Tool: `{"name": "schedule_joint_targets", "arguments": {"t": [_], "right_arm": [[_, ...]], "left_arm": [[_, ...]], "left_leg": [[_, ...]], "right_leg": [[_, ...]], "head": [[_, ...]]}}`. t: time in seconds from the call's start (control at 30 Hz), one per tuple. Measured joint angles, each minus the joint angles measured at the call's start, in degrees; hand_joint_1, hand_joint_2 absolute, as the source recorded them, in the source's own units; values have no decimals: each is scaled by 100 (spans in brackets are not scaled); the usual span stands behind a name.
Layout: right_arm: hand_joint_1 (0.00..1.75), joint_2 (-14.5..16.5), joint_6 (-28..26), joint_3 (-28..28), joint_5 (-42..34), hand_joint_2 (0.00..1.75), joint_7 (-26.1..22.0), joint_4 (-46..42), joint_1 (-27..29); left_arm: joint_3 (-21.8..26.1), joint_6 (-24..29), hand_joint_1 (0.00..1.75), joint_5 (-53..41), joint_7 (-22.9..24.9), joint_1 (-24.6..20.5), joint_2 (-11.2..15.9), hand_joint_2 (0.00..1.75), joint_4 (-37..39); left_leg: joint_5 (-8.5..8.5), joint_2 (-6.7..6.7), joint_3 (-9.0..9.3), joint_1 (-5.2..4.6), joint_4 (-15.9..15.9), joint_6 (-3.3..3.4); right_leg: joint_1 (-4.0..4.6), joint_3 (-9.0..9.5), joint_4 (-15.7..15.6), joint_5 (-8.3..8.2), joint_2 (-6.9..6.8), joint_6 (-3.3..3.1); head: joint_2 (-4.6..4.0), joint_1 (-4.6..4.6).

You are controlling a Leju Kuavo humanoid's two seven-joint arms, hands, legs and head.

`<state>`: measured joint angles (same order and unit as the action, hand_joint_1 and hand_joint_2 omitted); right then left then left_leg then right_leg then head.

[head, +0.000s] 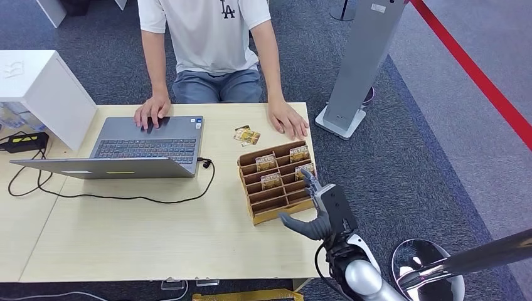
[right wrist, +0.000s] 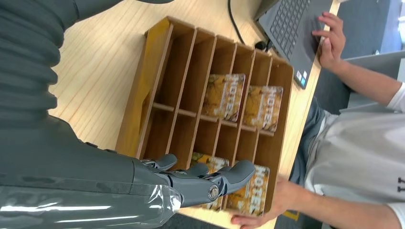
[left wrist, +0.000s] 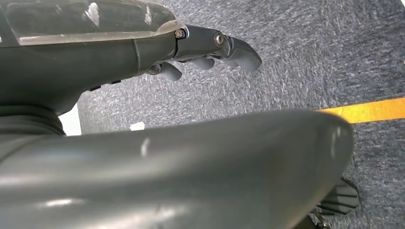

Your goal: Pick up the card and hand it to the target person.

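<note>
A brown wooden card rack with slotted compartments [head: 276,182] is sitting right of centre in the head view, on the pale wooden table [head: 138,238]. Four gold-printed cards are standing in its upper slots, among them one in the top right compartment [head: 299,153] and one lower down [head: 271,180]. Two more gold cards [head: 246,135] are lying loose on the table just above the rack.

The right hand [head: 317,210] is reaching in from the lower right of the frame, hovering at the rack's right edge with its fingers [head: 310,179] spread and extended and the thumb held apart; it is gripping nothing. In the right wrist view the dark fingertips [right wrist: 239,171] are hanging over the cards at the rack's lower edge, though contact cannot be judged.

The left hand [left wrist: 210,50] is hanging above grey carpet [left wrist: 286,62] in the left wrist view, fingers loosely extended and holding nothing.

A person in a white T-shirt [head: 207,31] is sitting at the top centre of the head view, one hand [head: 152,111] resting on an open grey laptop [head: 141,147], the other [head: 288,118] lying flat on the table near the rack.
</note>
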<state>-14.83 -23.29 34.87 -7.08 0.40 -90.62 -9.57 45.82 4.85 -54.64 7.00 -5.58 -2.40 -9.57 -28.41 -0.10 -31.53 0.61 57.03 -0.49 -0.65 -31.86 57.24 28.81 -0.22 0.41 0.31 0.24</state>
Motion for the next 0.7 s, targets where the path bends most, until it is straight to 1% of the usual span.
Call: {"name": "schedule_joint_targets", "arguments": {"t": [0.3, 0.7], "right_arm": [[0, -107, 34, -371, -30, 175, 37, -79, 157], [0, -107, 177, -582, -53, 175, 60, -79, 206]], "left_arm": [[79, 124, 0, -11, 27, -1, -2, 0, 0], [108, 222, 0, -101, 27, -3, -4, 0, 0]], "left_leg": [[0, 0, 0, 0, 0, 0], [0, 0, 0, 0, 0, 0]], "right_leg": [[0, 0, 0, 0, 0, 0], [0, 0, 0, 0, 0, 0]], "head": [[0, 1], [0, 3]]}}
